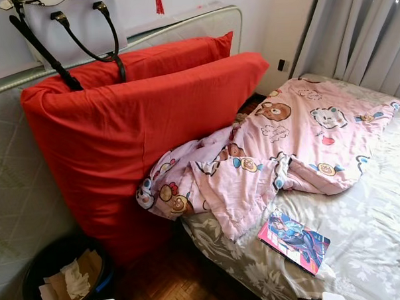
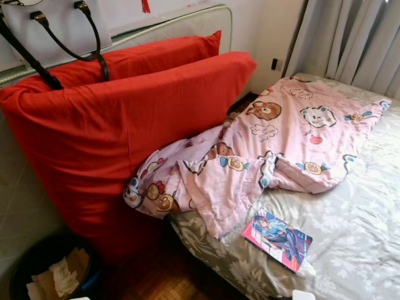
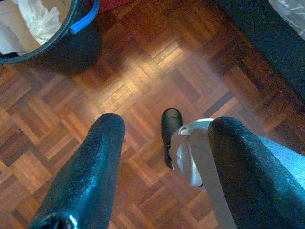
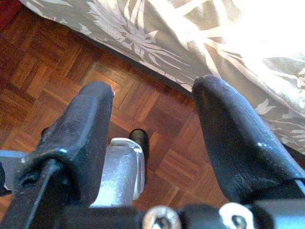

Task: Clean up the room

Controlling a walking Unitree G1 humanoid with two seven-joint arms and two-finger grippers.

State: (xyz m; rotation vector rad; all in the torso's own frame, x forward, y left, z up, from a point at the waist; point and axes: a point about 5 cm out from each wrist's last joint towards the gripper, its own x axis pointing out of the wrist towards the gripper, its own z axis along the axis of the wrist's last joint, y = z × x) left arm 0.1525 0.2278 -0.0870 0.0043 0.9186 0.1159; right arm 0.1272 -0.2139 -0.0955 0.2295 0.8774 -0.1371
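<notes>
A: What needs tidying first?

B: I'd say the pink blanket (image 1: pixel 279 146), bunched across the bed (image 1: pixel 383 248). It runs from about 8 o'clock, where it droops over the bed's edge against the red cushions (image 1: pixel 132 126), up to 2 o'clock near the curtains (image 1: pixel 361 30). It looks soft, light and floppy, so take it by a corner or hem, not the heap.

A: And the comic book (image 1: pixel 294 241)?

B: Flat on the sheet at 5 o'clock from the blanket, long axis slanting toward 4 o'clock. Thin and slippery; pinch an edge.

A: The grippers?

B: Both hang over the parquet floor (image 3: pixel 143 86), the left gripper (image 3: pixel 162 157) near the waste bin (image 1: pixel 66 275), the right gripper (image 4: pixel 152 129) beside the bed. Both have their fingers spread, holding nothing.
</notes>
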